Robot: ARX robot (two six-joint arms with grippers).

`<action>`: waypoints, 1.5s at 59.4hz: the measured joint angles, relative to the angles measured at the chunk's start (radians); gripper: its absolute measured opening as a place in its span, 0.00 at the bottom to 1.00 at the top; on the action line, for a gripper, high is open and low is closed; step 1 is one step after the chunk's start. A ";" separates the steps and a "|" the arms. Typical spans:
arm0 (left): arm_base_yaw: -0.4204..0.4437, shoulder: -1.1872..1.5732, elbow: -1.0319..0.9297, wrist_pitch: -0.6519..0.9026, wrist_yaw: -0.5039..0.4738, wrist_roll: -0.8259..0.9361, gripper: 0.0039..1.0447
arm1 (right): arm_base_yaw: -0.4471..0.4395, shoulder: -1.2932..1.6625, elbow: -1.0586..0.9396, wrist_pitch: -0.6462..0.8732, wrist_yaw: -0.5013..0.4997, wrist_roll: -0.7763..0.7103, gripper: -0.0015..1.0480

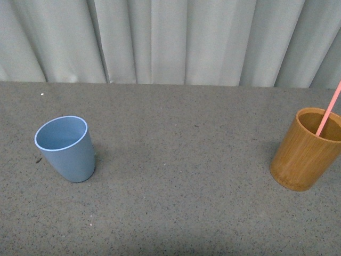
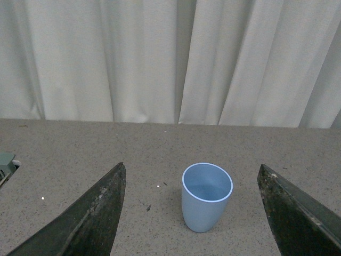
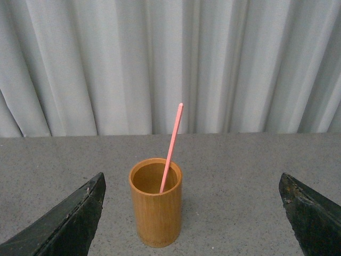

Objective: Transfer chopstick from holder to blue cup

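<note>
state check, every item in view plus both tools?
blue cup: upright, nothing inside
holder: upright, chopstick in it
chopstick: in the holder, leaning on the rim, top end sticking out, not gripped
left tool: open, holding nothing, apart from the blue cup
right tool: open, holding nothing, apart from the holder

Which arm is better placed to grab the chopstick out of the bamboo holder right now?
The right. The right hand, open, looks straight at the bamboo holder with the chopstick leaning inside, on the robot's right side. The left hand, also open, faces the blue cup instead.
</note>
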State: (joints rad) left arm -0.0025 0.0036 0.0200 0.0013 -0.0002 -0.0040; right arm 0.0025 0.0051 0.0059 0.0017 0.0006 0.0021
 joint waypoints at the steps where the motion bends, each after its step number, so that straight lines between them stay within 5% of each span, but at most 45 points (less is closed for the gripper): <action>1: 0.000 0.000 0.000 0.000 0.000 0.000 0.72 | 0.000 0.000 0.000 0.000 0.000 0.000 0.91; 89: 0.000 0.000 0.000 0.000 0.000 0.000 0.80 | 0.000 0.000 0.000 0.000 0.000 0.000 0.91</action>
State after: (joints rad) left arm -0.0025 0.0036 0.0200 0.0013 -0.0002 -0.0040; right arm 0.0025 0.0051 0.0059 0.0017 0.0006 0.0021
